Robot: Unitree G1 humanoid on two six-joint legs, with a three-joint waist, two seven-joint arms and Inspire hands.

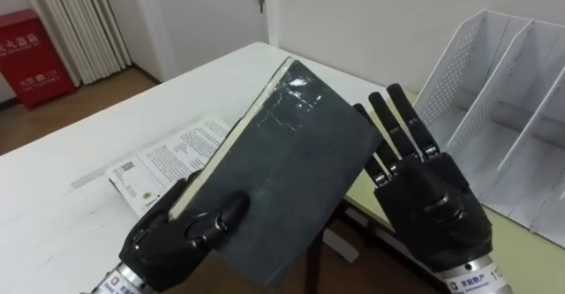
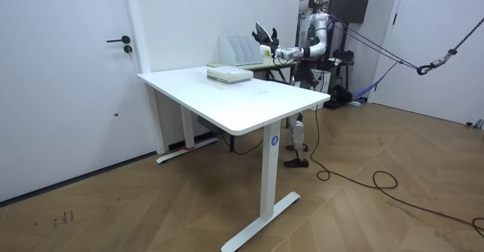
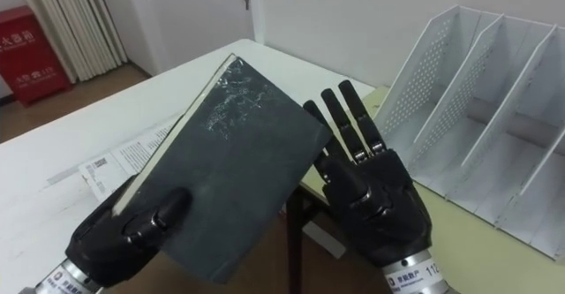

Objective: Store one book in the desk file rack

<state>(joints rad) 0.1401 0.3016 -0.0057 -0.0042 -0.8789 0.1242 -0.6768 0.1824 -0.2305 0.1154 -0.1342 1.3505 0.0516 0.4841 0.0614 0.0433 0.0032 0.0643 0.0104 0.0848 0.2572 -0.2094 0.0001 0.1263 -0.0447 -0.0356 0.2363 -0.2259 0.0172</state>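
Note:
A dark grey book (image 1: 291,162) with pale page edges is held tilted in the air, its lower corner gripped by my left hand (image 1: 181,232), whose thumb curls over the cover. My right hand (image 1: 424,188) stands open just right of the book, its straight fingers against the book's right edge. The same book (image 3: 229,162), left hand (image 3: 124,232) and right hand (image 3: 366,188) appear in the right eye view. The white file rack (image 1: 503,109) with perforated dividers stands to the right, its slots empty. In the room view the rack (image 2: 238,49) sits at the table's far side, the book (image 2: 262,32) raised near it.
A printed white booklet (image 1: 172,157) lies on the white table (image 1: 62,214) under the book. A gap to a yellow-green desk edge (image 1: 375,210) runs below the hands. A red cabinet (image 1: 31,56) stands at the back left. Books (image 2: 229,74) lie stacked on the table.

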